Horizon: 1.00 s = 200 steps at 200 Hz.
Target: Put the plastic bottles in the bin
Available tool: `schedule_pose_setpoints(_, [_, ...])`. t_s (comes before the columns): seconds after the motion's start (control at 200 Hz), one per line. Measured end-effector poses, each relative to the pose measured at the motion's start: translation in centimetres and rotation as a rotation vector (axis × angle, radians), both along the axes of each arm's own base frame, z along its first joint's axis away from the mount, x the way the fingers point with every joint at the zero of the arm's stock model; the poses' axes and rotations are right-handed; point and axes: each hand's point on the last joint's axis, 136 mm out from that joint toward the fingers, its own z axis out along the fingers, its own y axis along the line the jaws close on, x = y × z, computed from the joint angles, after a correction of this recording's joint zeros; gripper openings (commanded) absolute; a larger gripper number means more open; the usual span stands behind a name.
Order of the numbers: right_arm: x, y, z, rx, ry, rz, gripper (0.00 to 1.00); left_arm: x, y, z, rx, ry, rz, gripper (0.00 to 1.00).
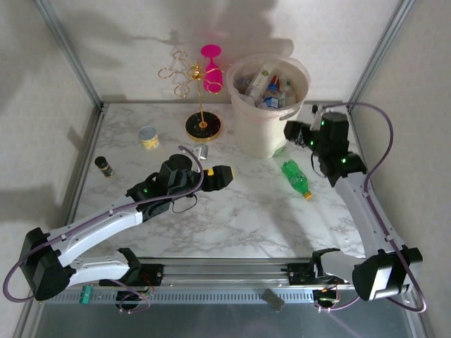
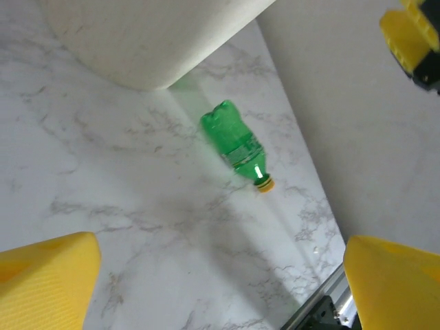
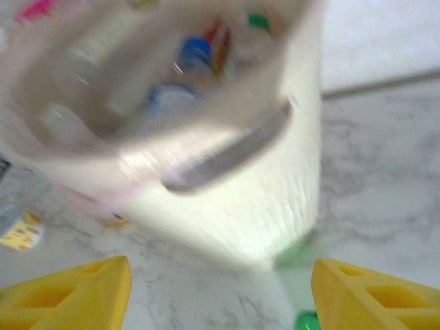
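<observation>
- Bottles (image 1: pixel 271 88) with blue, red and pale labels lie heaped inside the bin (image 1: pixel 257 134), which stands upper right of centre in the overhead frame, on the marble table (image 1: pixel 232 211).
- One green bottle (image 1: pixel 297 177) lies on its side on the table, right of centre in the overhead frame. It is below and right of the bin, apart from it, with its orange cap pointing to the lower right.
- Left gripper (image 1: pixel 222 176) sits near the centre of the overhead frame, left of the green bottle and well apart from it.
- In the left wrist view its yellow fingers (image 2: pixel 48 278) stand in the two lower corners, spread wide with nothing between them.
- That view has the green bottle (image 2: pixel 237 148) at mid-frame and the bin's pale wall (image 2: pixel 137 41) across the upper left.
- Right gripper (image 1: pixel 292 132) hovers just beside the bin's right flank, above the green bottle in the overhead frame.
- The right wrist view is blurred (the bin most of all), yet the yellow fingers (image 3: pixel 69 295) show in the lower corners, spread apart and empty.
- There the bin (image 3: pixel 240 192) looms above the fingers.
- A gold wire stand (image 1: pixel 201 105) holding a pink glass (image 1: pixel 211 70) rises left of the bin.
- Further left on the table are a yellow cup (image 1: pixel 148 137) and a dark vial (image 1: pixel 103 165).
</observation>
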Motion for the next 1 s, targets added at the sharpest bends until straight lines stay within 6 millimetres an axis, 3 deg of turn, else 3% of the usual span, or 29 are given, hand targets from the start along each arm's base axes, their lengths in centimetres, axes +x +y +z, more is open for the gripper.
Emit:
schedule_pose_setpoints(0.16, [-1.9,-1.1,-6.3,0.010,0.098,-0.063,0.73,0.5,0.6,-2.6,-0.032,0.055,0.029,0.91])
schedule_pose_setpoints(0.386, [-0.6,-1.3,-12.5,-0.039,0.239,-0.090,0.76,1.9,3.4,-8.5,-0.066,0.224,0.106,0.91])
schedule_pose_setpoints(0.621, [0.9,-1.9,-18.0,-0.157,0.394,-0.091,0.83,1.5,2.9,-7.6,-0.098,0.217,0.074,0.91])
schedule_pose_setpoints(0.781, [2.0,-2.0,-19.7,-0.218,0.449,-0.082,0.87,1.5,2.8,-7.5,-0.104,0.213,0.068,0.91])
schedule_pose_setpoints(1.001, [1.7,-2.2,-21.3,-0.254,0.495,-0.066,0.88,1.5,2.7,-7.3,-0.104,0.212,0.060,0.92])
